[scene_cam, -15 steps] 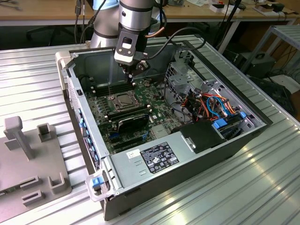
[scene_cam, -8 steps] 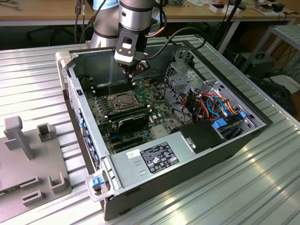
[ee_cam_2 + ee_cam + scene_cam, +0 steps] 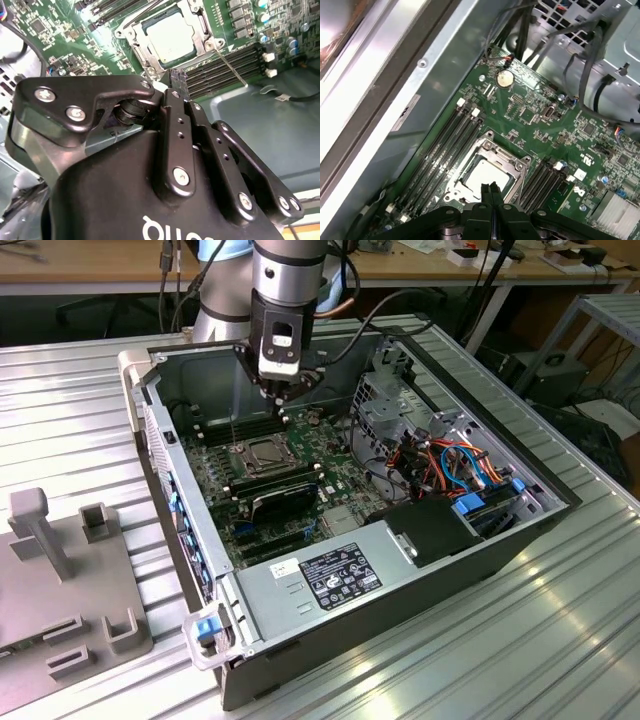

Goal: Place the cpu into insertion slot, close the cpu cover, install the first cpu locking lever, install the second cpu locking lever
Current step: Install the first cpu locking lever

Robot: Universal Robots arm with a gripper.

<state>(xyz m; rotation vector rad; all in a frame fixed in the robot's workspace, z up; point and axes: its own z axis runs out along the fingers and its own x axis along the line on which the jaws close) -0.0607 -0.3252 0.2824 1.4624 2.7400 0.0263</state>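
Currently the hand (image 3: pixel 283 406) is closed, fingertips (image 3: pixel 488 192) pressed together with nothing between them. In the exterior view it hangs inside the open computer case (image 3: pixel 500 530), above the motherboard (image 3: pixel 225 490) and apart from it. The cpu (image 3: pixel 172 34) is seated flat in the insertion slot (image 3: pixel 129 36), silvery top showing. It lies below the hand and just to the exterior view's left of the fingertips. In both wrist views the tips sit over the socket's edge, near the chip, not touching it. The cpu cover (image 3: pixel 198 19) is down, framing the chip through its window. One locking lever (image 3: pixel 231 66) is unlatched: a thin metal rod angling out from the socket corner across the black memory slots (image 3: pixel 440 150). I can't tell how the other lever stands. The case sits on a ribbed metal tabletop (image 3: pixel 80 410), and a grey fixture (image 3: pixel 60 570) stands at the exterior view's left, well apart from the hand.
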